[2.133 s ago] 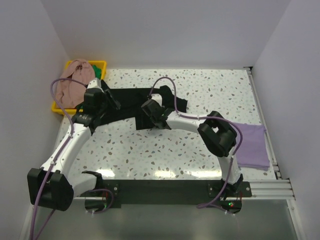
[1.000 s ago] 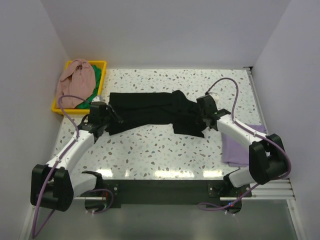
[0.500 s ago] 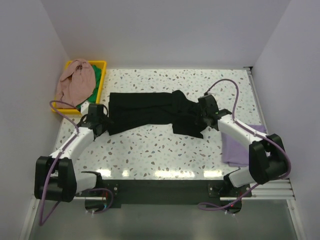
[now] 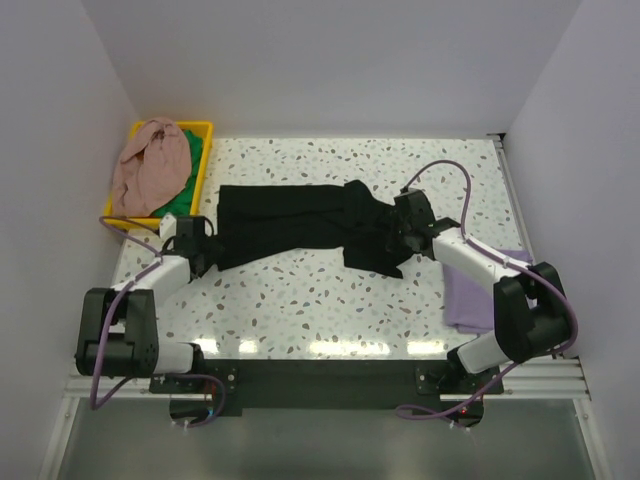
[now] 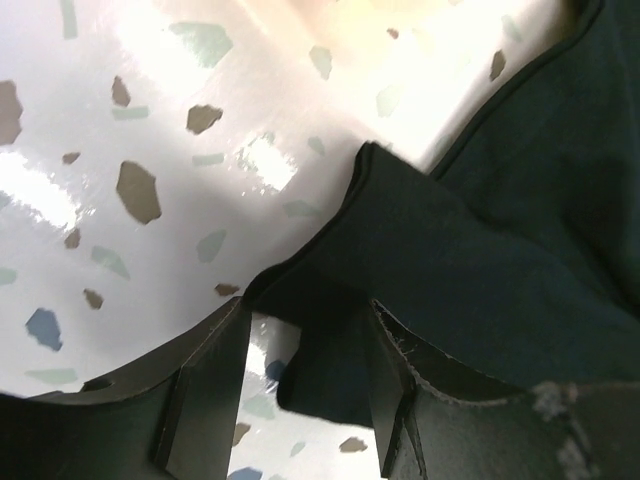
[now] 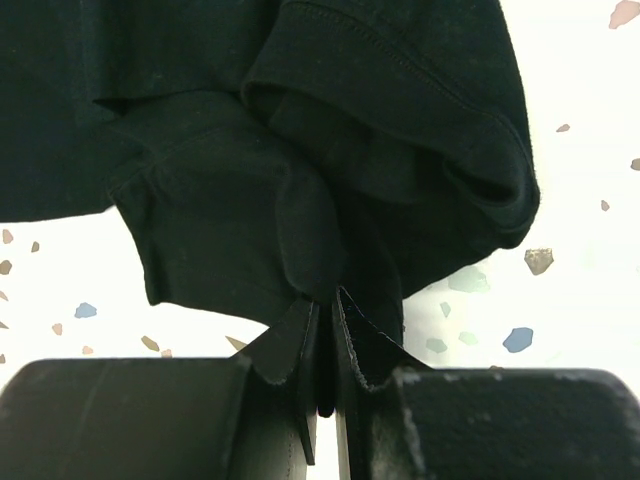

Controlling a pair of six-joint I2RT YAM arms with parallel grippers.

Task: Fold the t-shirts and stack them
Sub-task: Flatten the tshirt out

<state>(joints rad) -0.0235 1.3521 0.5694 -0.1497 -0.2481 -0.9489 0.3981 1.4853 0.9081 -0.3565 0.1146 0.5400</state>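
Left arm pulled back toward lower left; black t-shirt (image 4: pixel 300 225) moved, stretched across mid-frame tabletop (image 4: pixel 330 300). Left pincer (image 4: pixel 205 247) agape, straddling left hem. Right pincer (image 4: pixel 395 234) clamped on bunched right end. Cloth looks light, limp; best gripped at hem corners.

A black t-shirt (image 4: pixel 290 222) lies stretched, rumpled, mid-table — folded lilac t-shirt (image 4: pixel 465 300) at the right edge.
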